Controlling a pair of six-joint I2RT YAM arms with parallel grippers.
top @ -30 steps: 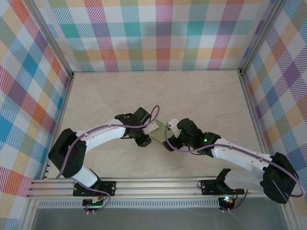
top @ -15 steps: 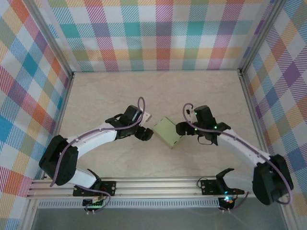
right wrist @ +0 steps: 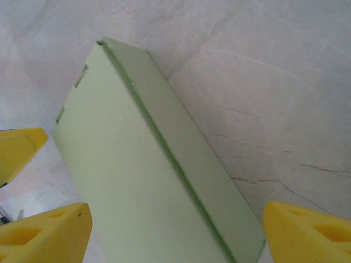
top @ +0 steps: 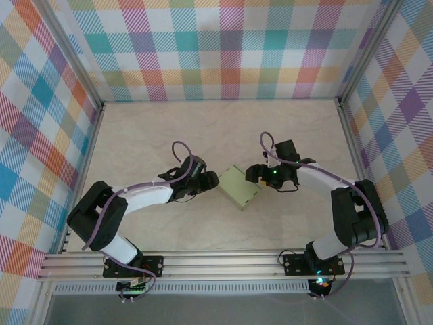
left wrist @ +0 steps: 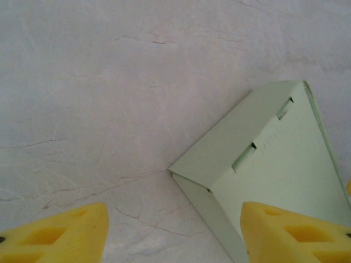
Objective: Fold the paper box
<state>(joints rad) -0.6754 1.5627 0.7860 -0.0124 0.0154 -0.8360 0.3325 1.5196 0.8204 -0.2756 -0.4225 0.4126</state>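
Observation:
The paper box (top: 238,187) is a pale green closed rectangular box lying flat on the table between the two arms. My left gripper (top: 211,181) sits just off its left corner, open. In the left wrist view the box (left wrist: 269,153) fills the right side, its corner lying between the yellow fingertips of the gripper (left wrist: 175,235). My right gripper (top: 254,175) hangs at the box's upper right edge, open. In the right wrist view the box (right wrist: 137,181) lies under the wide-spread gripper (right wrist: 175,233).
Plaid walls with metal frame posts (top: 95,128) close in the marble-patterned table (top: 216,128) on three sides. The arms' base rail (top: 216,261) runs along the near edge.
A second ago both grippers were close together with the box between them. They drew apart and left it lying free. The left gripper then came back to the box's left corner.

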